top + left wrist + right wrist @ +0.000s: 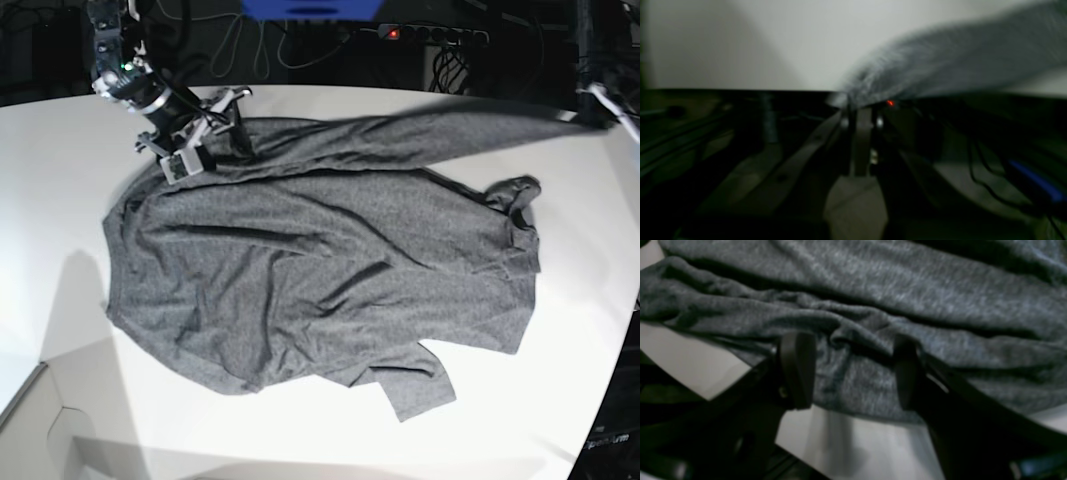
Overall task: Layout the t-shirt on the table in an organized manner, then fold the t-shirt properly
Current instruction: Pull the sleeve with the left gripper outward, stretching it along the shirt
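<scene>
One dark grey t-shirt [320,270], rumpled, sleeve stretched across table [60,200]

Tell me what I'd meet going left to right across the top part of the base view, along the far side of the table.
Right gripper, open at the shirt's edge → the t-shirt's long sleeve, stretched out across the table → left gripper, shut on the sleeve's end.
</scene>
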